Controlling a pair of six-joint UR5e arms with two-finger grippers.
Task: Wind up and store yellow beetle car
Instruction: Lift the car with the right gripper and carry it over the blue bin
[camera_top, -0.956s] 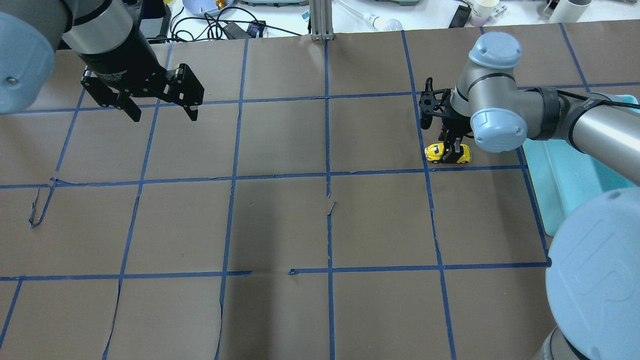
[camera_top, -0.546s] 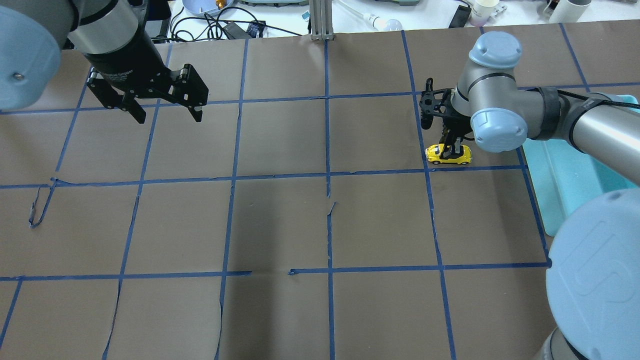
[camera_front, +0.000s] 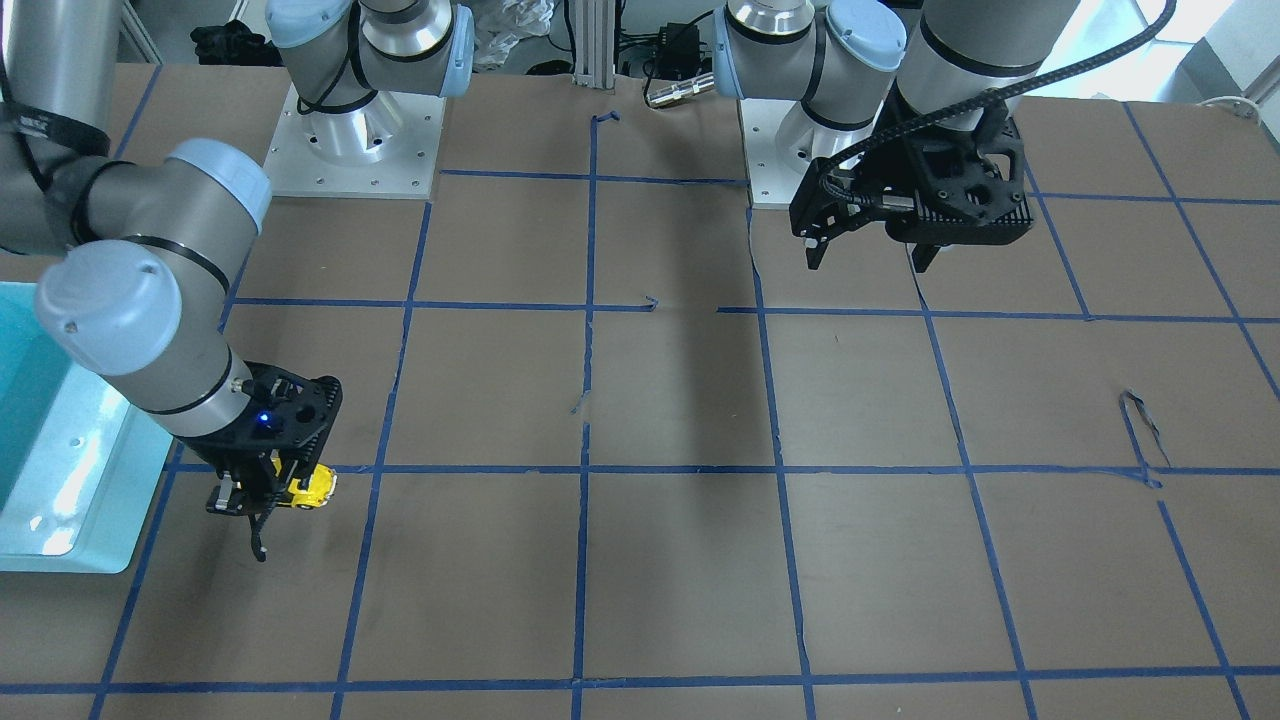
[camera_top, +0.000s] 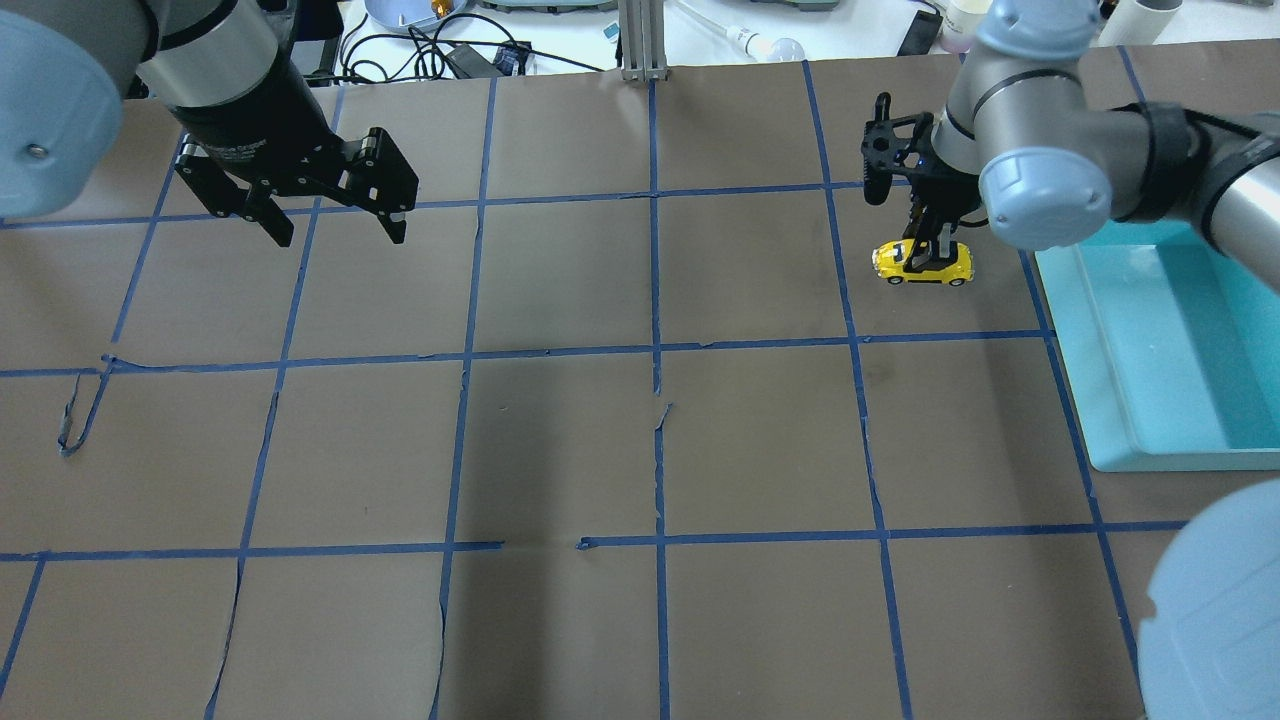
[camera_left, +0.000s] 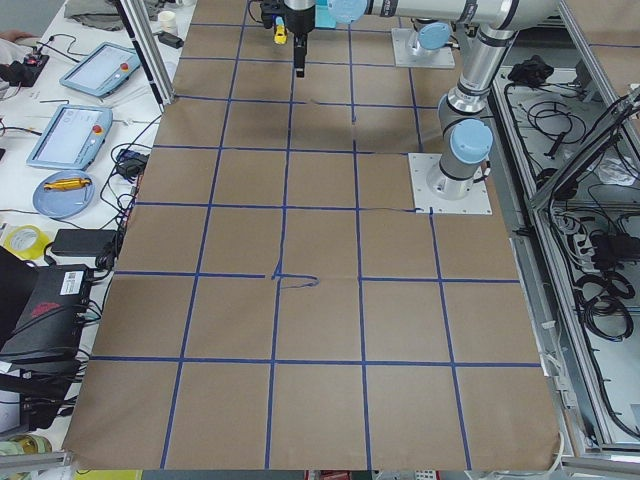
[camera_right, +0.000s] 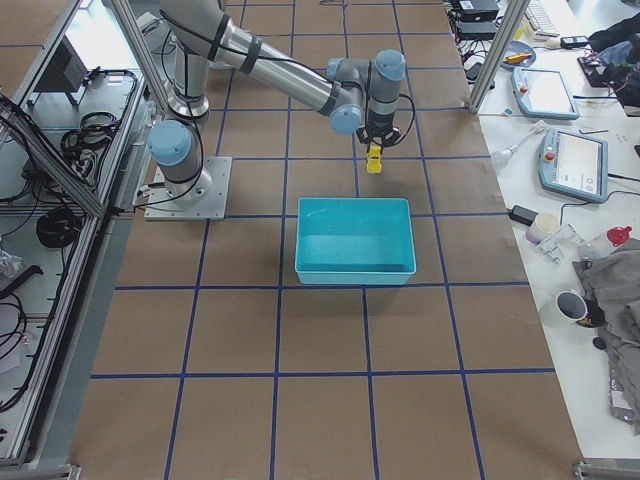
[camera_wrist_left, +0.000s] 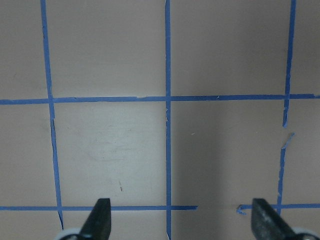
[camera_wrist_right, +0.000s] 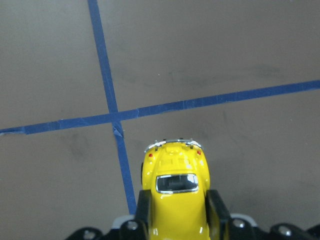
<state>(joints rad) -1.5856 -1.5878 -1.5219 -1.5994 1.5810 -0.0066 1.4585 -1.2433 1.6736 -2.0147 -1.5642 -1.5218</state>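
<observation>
Your right gripper (camera_top: 927, 252) is clamped on the yellow beetle car (camera_top: 922, 263), one finger pressed to each flank, which the right wrist view shows plainly: the black fingers (camera_wrist_right: 144, 211) pinch the body just behind its dark window. There the end with two small red lamps points to 12 o'clock, and a blue tape crossing (camera_wrist_right: 115, 120) lies at 11 o'clock from the car. The wheels are clear of the paper. In the overhead view the car sits at about 2 o'clock from the table's middle, inside a taped square. The teal bin (camera_top: 1075, 360) lies at 4 o'clock from it, and the bin's long left wall runs near the car but apart from it. Your left gripper (camera_top: 340, 237) hangs at 10 o'clock from the middle with its fingers spread wide and nothing between them. Its wrist view shows only brown paper and tape lines under the two fingertips (camera_wrist_left: 101, 216). Between the two grippers you have a broad stretch of bare brown table (camera_top: 560, 440). The table's far edge lies at 12 o'clock, where an aluminium post (camera_top: 640, 45) stands, with cables and clutter beyond it. A loose loop of tape (camera_top: 78, 412) curls at 9 o'clock.
</observation>
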